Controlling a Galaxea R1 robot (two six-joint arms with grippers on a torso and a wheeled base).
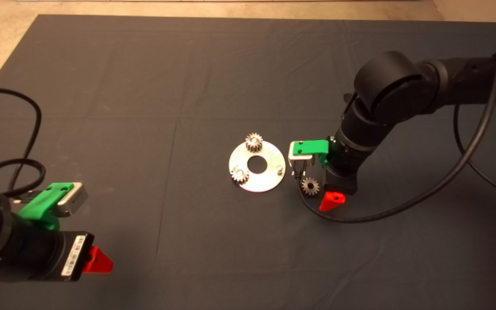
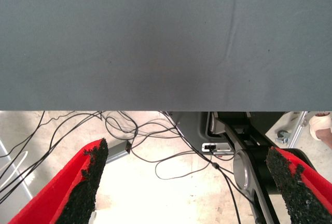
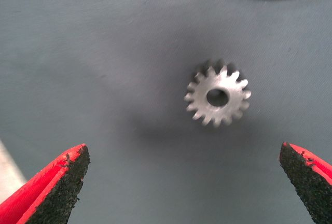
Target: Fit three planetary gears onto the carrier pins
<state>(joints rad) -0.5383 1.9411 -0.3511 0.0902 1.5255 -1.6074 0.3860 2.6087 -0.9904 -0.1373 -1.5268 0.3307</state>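
The round shiny disc (image 1: 269,180) lies mid-mat and carries the carrier pins. Two planetary gears sit on pins: one at the far edge (image 1: 254,142), one at the near left (image 1: 239,174). The third pin (image 1: 279,168) on the right stands bare. A third gear (image 1: 310,186) (image 3: 218,97) lies flat on the mat just right of the disc. My right gripper (image 1: 338,185) (image 3: 182,154) hovers over it, open, its fingers wide to either side of the gear and not touching it. My left gripper (image 1: 97,260) (image 2: 188,149) is parked at the lower left, open and empty.
A black cable (image 1: 403,206) hangs in a loop from the right arm. The left arm's cables (image 1: 28,142) lie at the left edge. The left wrist view shows the mat edge, floor cables (image 2: 171,162), a robot base and a person's shoe (image 2: 321,125).
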